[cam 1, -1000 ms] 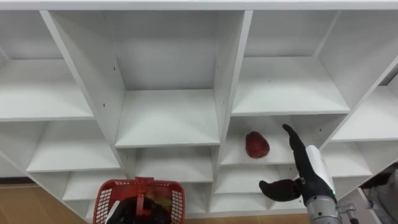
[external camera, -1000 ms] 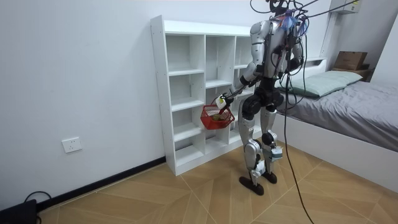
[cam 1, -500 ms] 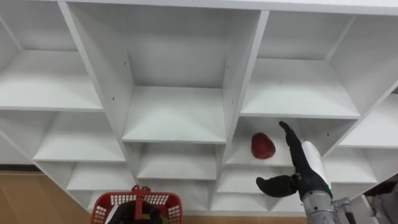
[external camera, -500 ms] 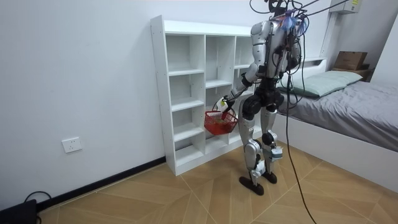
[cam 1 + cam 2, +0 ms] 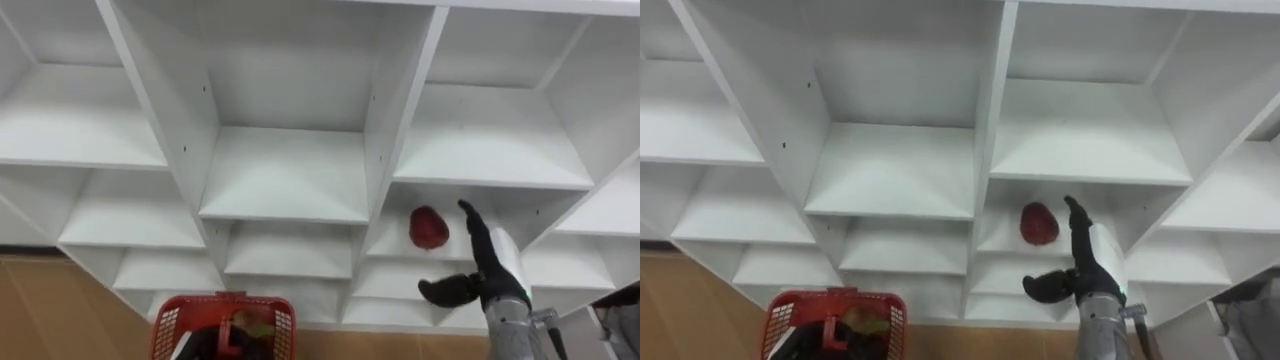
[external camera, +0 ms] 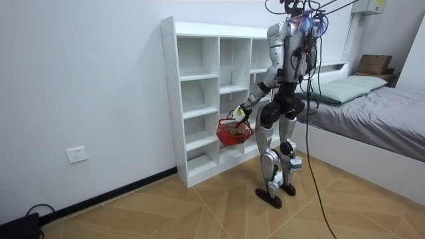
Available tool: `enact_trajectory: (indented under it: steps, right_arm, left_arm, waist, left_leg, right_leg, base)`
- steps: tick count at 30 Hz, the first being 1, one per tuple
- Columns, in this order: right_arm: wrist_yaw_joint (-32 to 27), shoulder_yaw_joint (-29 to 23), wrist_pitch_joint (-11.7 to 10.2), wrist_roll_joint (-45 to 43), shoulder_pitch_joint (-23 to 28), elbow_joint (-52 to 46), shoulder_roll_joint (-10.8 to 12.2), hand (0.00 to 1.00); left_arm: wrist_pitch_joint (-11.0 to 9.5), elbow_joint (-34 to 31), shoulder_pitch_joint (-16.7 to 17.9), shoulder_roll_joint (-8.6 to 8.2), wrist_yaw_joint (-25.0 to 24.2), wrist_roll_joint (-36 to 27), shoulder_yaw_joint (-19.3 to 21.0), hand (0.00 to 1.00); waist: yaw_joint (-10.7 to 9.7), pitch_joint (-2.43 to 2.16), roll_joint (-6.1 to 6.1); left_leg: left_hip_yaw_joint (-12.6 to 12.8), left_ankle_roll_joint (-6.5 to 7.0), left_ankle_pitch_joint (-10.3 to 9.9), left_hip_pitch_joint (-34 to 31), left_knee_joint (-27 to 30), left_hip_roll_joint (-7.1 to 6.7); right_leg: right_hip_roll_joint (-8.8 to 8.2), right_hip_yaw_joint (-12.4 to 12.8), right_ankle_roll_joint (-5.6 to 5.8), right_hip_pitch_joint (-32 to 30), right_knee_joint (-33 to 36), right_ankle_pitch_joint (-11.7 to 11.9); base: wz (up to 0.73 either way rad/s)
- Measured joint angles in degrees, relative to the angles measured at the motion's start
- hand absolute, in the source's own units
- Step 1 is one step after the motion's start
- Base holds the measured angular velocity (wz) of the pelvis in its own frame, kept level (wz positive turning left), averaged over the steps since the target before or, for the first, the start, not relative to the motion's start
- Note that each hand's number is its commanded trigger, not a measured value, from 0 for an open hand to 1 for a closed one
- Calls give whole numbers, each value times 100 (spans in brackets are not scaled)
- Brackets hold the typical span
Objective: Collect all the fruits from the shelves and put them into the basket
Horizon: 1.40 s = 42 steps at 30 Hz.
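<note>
Red fruit [image 5: 428, 227] lies just beside spread right hand [image 5: 490, 270].

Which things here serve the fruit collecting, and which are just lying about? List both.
Job: red fruit on the shelf; white shelf unit; red basket, carried by left hand; right hand, open beside the fruit.
Lying about: bed; cardboard box; wall socket.
</note>
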Motion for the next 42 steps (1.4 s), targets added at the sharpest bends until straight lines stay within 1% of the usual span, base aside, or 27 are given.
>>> enact_trajectory:
  steps: [1,3,5,7,12,14,16,18,20,21,27,32,35,37,42]
  right_arm:
    - [-34,8,4,122,-79,22,-2,0]
    - [-138,39,-8,320,-229,159,-11,0]
    - [-166,48,-10,481,-375,329,-23,0]
    - [-179,88,-11,619,-451,416,-29,0]
    - [-183,214,-15,628,-454,440,-44,0]
    - [-186,212,-21,608,-469,452,-94,0]
    - [-218,210,-29,608,-491,452,-200,0]
    - [-276,210,-29,608,-539,452,-239,0]
    - [-342,210,-56,608,-568,452,-277,0]
    - [-375,211,-104,621,-570,452,-302,0]
    - [-598,208,-241,875,-597,513,-318,0]
    - [-881,211,-290,1068,-905,850,-367,0]
    - [-1029,207,-292,1292,-1083,1093,-441,0]
    - [-1038,204,-292,1292,-1105,1134,-518,0]
    - [-1038,206,-290,1271,-1226,1144,-528,0]
  left_arm:
    - [3,105,-78,0,-23,3,0,100]
    - [4,223,-159,-1,-46,17,0,100]
    - [4,230,-169,8,-122,53,-5,100]
    - [4,231,-170,23,-151,51,-10,100]
    - [3,231,-198,83,-248,50,-18,100]
    - [1,232,-204,94,-247,50,-32,100]
    - [-2,278,-199,130,-247,51,-108,100]
    - [-2,290,-187,133,-252,50,-125,100]
    - [-2,291,-190,132,-257,49,-125,100]
    - [-2,291,-190,133,-256,49,-125,100]
    - [-3,298,-164,173,-257,50,-226,100]
    - [-4,297,-146,215,-372,47,-253,100]
    - [-4,297,-153,214,-394,54,-275,100]
    - [-4,295,-152,214,-400,99,-269,100]
    - [-4,267,-197,214,-400,168,-262,100]
  waist:
    - [50,3,-4]
    - [87,16,-25]
    - [91,17,-54]
    - [102,31,-88]
    - [101,28,-104]
    - [96,28,-102]
    - [99,28,-103]
    - [84,28,-103]
    - [80,28,-104]
    - [95,27,-104]
    - [105,24,-109]
    - [104,5,-134]
    - [96,0,-146]
    - [104,0,-146]
    - [125,2,-152]
  left_leg:
    - [-21,-2,5,-49,11,0]
    - [-46,-3,6,-86,33,0]
    - [-78,-3,6,-134,51,-4]
    - [-124,-3,6,-174,63,-7]
    - [-165,-3,7,-200,66,-6]
    - [-166,-3,7,-234,90,-9]
    - [-168,-4,7,-248,94,-9]
    - [-170,-4,7,-251,95,-9]
    - [-174,-6,8,-253,99,-8]
    - [-175,-6,9,-252,103,-8]
    - [-179,-7,9,-271,102,-8]
    - [-196,-15,25,-412,117,-8]
    - [-267,-18,28,-502,159,-11]
    - [-288,-23,34,-547,160,-11]
    - [-287,-25,49,-677,161,-11]
  right_leg:
    - [-4,-30,-2,-37,-2,2]
    - [-7,-59,-3,-57,-6,2]
    - [-12,-78,-3,-83,-8,2]
    - [-19,-135,-3,-97,-14,2]
    - [-21,-203,-3,-100,-20,2]
    - [-22,-199,-3,-118,-20,2]
    - [-22,-205,-3,-126,-19,2]
    - [-21,-206,-4,-128,-19,2]
    - [-20,-207,-4,-127,-16,1]
    - [-19,-204,-4,-127,-12,1]
    - [-15,-217,-4,-143,-8,2]
    - [-18,-229,-22,-276,-4,12]
    - [-32,-337,-23,-328,-3,13]
    - [-37,-393,-23,-355,-10,13]
    - [-40,-399,-30,-492,-5,18]
  base:
    - [7]
    - [7]
    - [8]
    - [10]
    - [5]
    - [0]
    - [0]
    - [0]
    - [0]
    - [0]
    - [0]
    - [1]
    - [12]
    - [9]
    - [-1]
